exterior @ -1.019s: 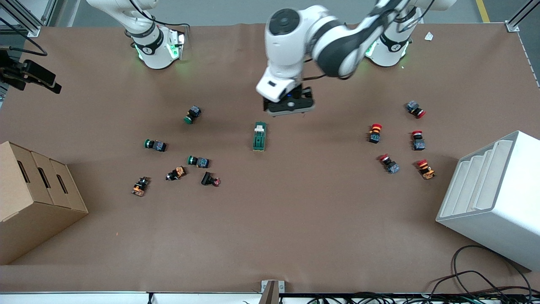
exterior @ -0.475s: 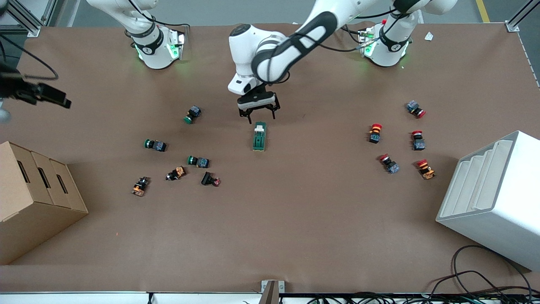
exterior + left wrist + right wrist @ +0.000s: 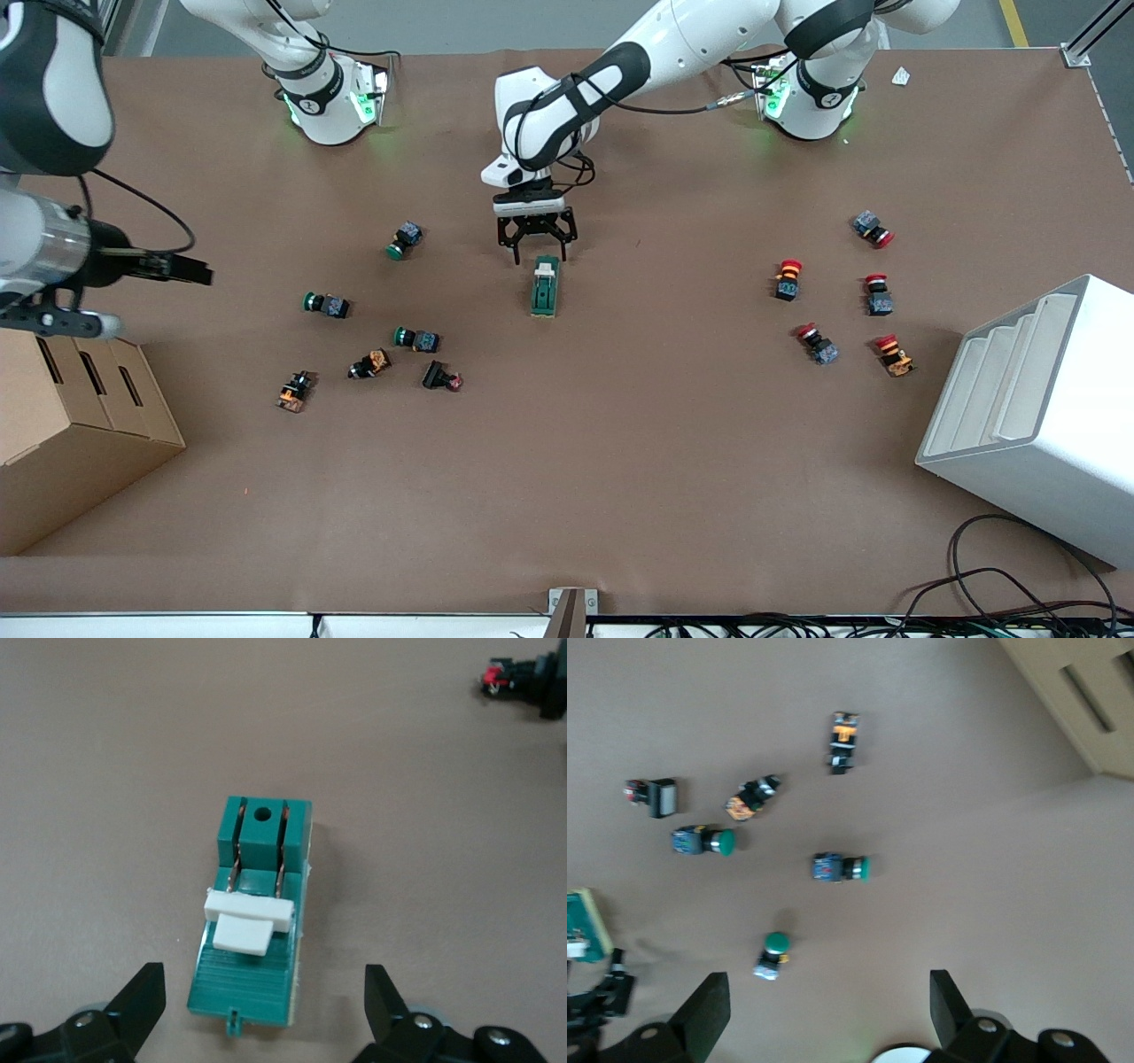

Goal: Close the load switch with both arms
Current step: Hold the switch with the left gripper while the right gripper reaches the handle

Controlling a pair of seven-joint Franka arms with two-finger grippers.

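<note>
The load switch (image 3: 545, 288) is a dark-green block with a white lever (image 3: 246, 921) and lies flat near the table's middle. Its lever end points toward the robots' bases. My left gripper (image 3: 536, 241) is open and empty, low over the table just at that lever end. In the left wrist view the left gripper (image 3: 263, 992) has its fingers on either side of the switch (image 3: 257, 930), apart from it. My right gripper (image 3: 828, 1001) is open and empty, high over the right arm's end of the table. The switch's edge (image 3: 585, 926) shows in the right wrist view.
Green-capped push buttons (image 3: 400, 241) (image 3: 326, 304) (image 3: 416, 338) and small orange and black parts lie toward the right arm's end. Red mushroom buttons (image 3: 787, 278) (image 3: 877, 294) lie toward the left arm's end. A cardboard box (image 3: 71, 416) and a white rack (image 3: 1036, 416) stand at the two ends.
My left arm has swung in and dropped, so its gripper now sits low at the switch's lever end. My right arm has moved into view over its end of the table.
</note>
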